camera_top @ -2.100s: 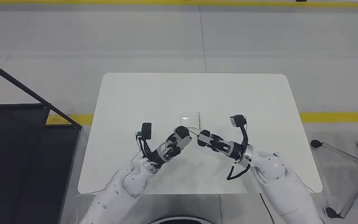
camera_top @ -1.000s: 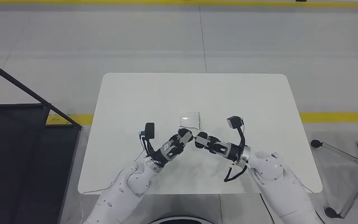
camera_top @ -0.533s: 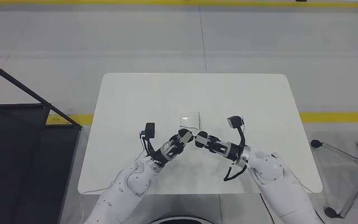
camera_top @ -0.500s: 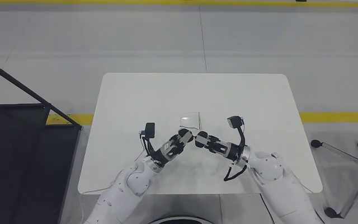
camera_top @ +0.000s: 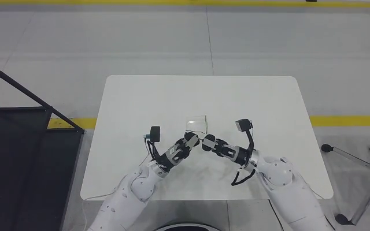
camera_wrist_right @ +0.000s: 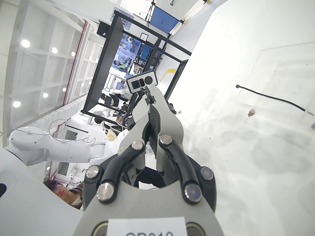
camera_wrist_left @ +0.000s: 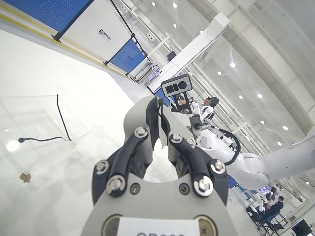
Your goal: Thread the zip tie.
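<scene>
Just in front of the clear sheet (camera_top: 196, 122), the left gripper (camera_top: 194, 140) and the right gripper (camera_top: 204, 141) are held tip to tip. They are closer together than two seconds ago, when a small gap was seen between them. Both are pressed shut on the thin black zip tie (camera_wrist_left: 161, 114), which is kept up off the table (camera_top: 260, 104). A second zip tie (camera_wrist_right: 270, 96) is seen lying across the sheet's near edge, and the sheet has not been moved.

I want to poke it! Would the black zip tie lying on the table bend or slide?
Probably bendy: the loose zip tie is thin and lies curved. Likely light and easy to slide, lying partly on the clear sheet.
</scene>
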`<state>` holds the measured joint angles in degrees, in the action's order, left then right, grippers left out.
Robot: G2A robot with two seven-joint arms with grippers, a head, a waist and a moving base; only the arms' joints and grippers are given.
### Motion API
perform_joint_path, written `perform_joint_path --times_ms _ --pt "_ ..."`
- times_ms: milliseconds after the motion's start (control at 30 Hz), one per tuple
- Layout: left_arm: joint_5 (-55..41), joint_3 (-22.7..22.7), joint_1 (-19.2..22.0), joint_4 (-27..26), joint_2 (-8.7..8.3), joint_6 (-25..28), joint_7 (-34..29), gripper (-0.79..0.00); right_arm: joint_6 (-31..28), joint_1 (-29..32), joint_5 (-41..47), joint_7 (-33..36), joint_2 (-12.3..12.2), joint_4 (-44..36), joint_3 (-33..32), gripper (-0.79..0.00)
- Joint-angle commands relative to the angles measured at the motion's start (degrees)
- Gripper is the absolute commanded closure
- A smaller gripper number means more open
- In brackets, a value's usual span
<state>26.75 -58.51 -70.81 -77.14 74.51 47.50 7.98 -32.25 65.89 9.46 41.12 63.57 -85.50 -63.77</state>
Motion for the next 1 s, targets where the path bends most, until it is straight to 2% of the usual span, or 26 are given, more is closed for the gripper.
perform_joint_path --times_ms 0,67,133,433,567,867,900,933,967 --pt "-0.1 -0.1 0.0 0.0 0.06 0.0 0.0 -0.111 0.0 0.0 -0.1 0.1 0.0 0.0 0.0 0.0" --pt "-0.2 -0.2 0.0 0.0 0.12 0.0 -0.1 -0.175 0.0 -0.1 0.0 0.1 0.0 0.0 0.0 0.0" --pt "-0.3 -0.2 -0.1 0.0 0.18 0.1 -0.2 -0.182 -0.1 0.0 -0.1 0.0 0.1 0.1 0.0 0.0" --pt "-0.2 -0.6 -0.1 0.1 0.41 0.3 -0.6 -0.089 0.2 0.0 -0.5 0.0 0.1 0.1 -0.1 0.0" --pt "-0.3 -0.8 -0.2 0.1 0.51 0.3 -0.8 -0.003 0.3 0.0 -0.5 0.2 0.2 0.1 -0.1 0.0" --pt "0.2 -1.5 0.0 0.2 0.71 -0.1 -0.6 0.0 0.6 -0.1 -0.3 0.4 0.2 0.2 -0.1 0.0" --pt "0.6 -1.8 -0.2 0.0 0.7 -0.3 -0.4 0.0 0.6 -0.1 -0.3 0.4 0.2 0.2 -0.1 -0.086" --pt "0.9 -2.1 -0.3 -0.4 0.67 -0.5 -0.1 0.0 0.6 -0.1 -0.3 0.5 0.2 0.1 -0.1 -0.296" --pt "1.1 -2.6 -0.5 -0.7 0.61 -0.8 0.1 0.0 0.6 0.0 -0.2 0.5 0.2 0.0 -0.3 -0.397"
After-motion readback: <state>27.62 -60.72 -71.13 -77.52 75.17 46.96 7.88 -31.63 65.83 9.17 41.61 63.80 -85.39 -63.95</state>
